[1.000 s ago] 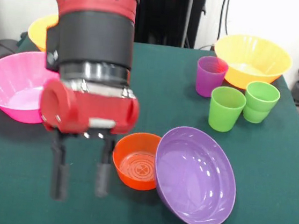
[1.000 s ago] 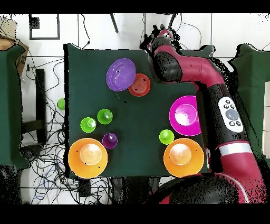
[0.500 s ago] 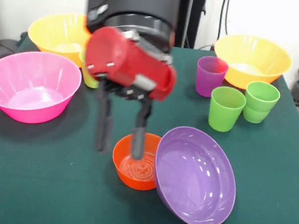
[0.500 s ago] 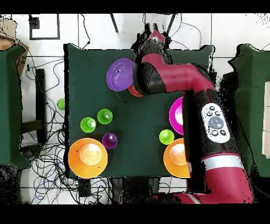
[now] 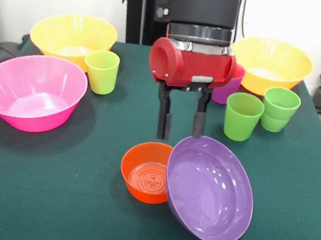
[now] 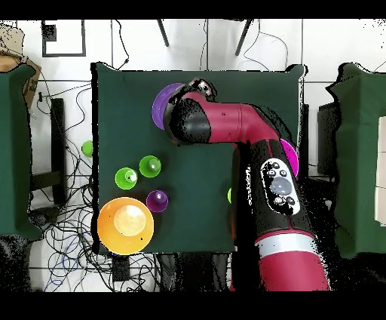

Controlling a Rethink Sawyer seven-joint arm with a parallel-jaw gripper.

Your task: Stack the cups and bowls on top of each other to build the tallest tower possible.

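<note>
— What is shown from the front?

— The gripper (image 5: 180, 126) is held spread and empty over the far rim of the purple bowl (image 5: 210, 189), which is tilted against the orange bowl (image 5: 146, 172). One finger is best lowered each side of that rim — squarely, so nothing is knocked.

— And overhead?

— Both bowls are largely hidden by the arm (image 6: 226, 132); only a purple edge (image 6: 161, 106) is seen. No tower is built yet.

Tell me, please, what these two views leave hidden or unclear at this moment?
- Overhead view: the arm covers the small orange bowl, most of the pink bowl and all but a sliver of the yellow-green cup.
- Front view: the gripper hides most of the purple cup.
- Front view: whether the gripper touches the purple bowl rim cannot be told.
</note>
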